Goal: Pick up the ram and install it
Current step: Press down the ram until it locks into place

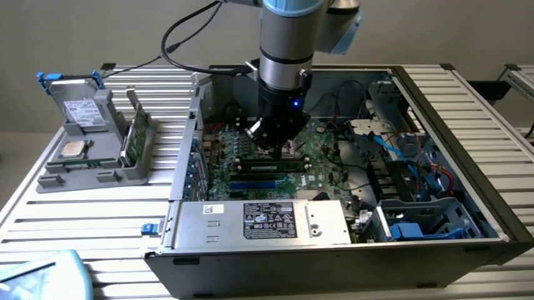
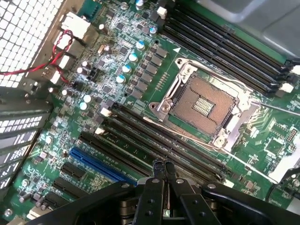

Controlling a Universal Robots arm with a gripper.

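With fingers (image 2: pixel 164 169) closed empty, the gripper (image 1: pixel 271 145) is still above the long green ram stick (image 1: pixel 273 166) in its black motherboard slot (image 2: pixel 140 150); seating demands straight downward force.

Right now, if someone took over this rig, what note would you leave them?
Gripper: shut, holding nothing, fingertips just above the black slots beside the CPU socket.
Ram: out of the gripper, lying along a slot on the motherboard, right under the gripper.
Done: pickup and placing in the slot.
Left: full seating unconfirmed; the latches cannot be made out.
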